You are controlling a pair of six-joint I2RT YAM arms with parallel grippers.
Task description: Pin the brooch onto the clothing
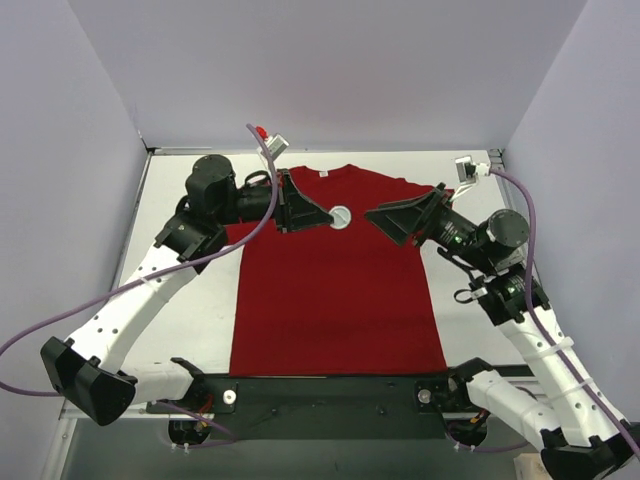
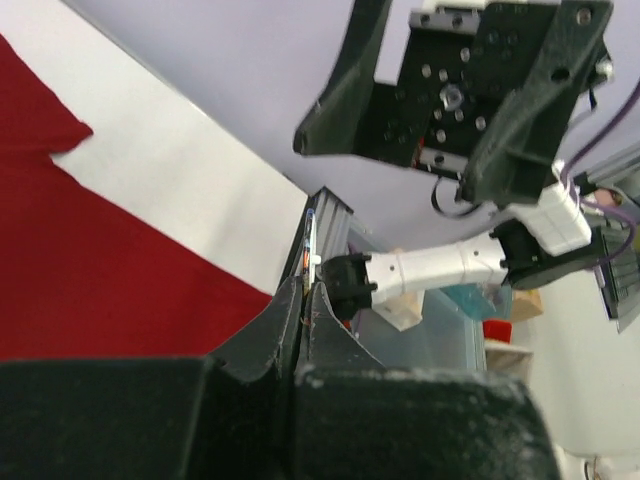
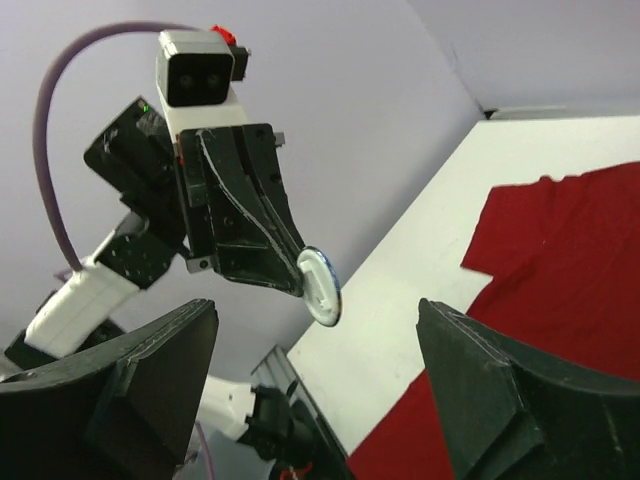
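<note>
- Lying flat on the white tabletop, the dark red shirt has its collar at the far side.
- Right hand is wide open, holds nothing, and faces the brooch.
- Left hand is closed tight on the little round brooch, up over the shirt's chest.

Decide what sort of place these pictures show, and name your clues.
Probably a robotics lab test cell: two white robot arms bolted to a white table, plain lilac walls around it, a dark red T-shirt laid out flat.
</note>
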